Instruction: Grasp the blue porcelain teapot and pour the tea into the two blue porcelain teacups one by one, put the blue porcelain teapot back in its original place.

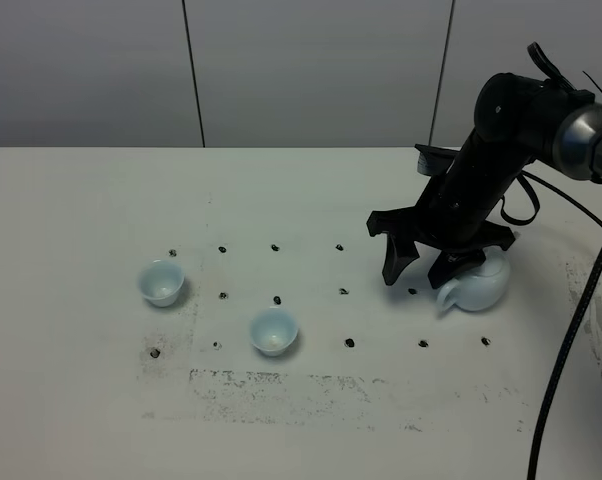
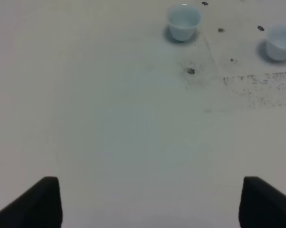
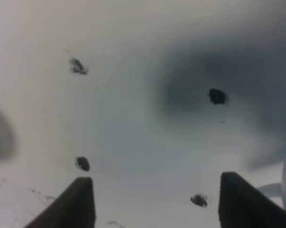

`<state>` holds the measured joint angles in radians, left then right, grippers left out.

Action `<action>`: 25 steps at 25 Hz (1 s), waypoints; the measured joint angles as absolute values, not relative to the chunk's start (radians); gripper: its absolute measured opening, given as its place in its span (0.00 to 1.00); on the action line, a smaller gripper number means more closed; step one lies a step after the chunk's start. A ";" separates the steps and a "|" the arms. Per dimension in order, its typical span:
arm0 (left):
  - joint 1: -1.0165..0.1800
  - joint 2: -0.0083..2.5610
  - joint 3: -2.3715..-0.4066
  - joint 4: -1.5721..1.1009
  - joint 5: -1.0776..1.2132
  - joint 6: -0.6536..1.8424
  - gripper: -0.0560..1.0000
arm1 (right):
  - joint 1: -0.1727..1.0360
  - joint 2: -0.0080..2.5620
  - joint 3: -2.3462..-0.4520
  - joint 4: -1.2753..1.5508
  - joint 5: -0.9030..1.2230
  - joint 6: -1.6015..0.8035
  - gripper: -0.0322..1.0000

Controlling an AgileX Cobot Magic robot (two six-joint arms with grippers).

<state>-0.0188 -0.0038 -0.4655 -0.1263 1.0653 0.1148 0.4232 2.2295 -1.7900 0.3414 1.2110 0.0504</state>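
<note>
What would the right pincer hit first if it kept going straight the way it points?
Most likely the bare table, which fills the gap ahead of the open right pincer in its wrist view. The blue porcelain teapot sits beside that line, so a finger might graze it; depth is unclear.

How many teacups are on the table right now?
2. The left teacup stands upright toward the left of the table; the second teacup stands to its right, nearer the camera, apart from it. Both sit far left of the teapot. No sign of a hidden one.
</note>
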 joint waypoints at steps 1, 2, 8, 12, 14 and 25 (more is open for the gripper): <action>-0.019 -0.004 -0.466 -0.126 1.065 0.115 0.77 | 0.423 2.229 -1.790 0.341 1.212 0.045 0.55; -0.019 -0.004 -0.466 -0.126 1.065 0.115 0.77 | 0.423 2.229 -1.790 0.340 1.213 0.041 0.55; -0.019 -0.004 -0.466 -0.126 1.065 0.114 0.77 | 0.425 2.229 -1.790 0.340 1.215 0.010 0.55; -0.019 -0.004 -0.466 -0.126 1.065 0.114 0.77 | 0.455 2.208 -1.784 0.334 1.215 -0.016 0.55; -0.019 -0.004 -0.466 -0.126 1.065 0.114 0.77 | 0.486 2.160 -1.745 0.328 1.212 -0.035 0.55; -0.019 -0.004 -0.466 -0.126 1.065 0.114 0.77 | 0.522 1.559 -1.114 0.321 1.164 -0.095 0.55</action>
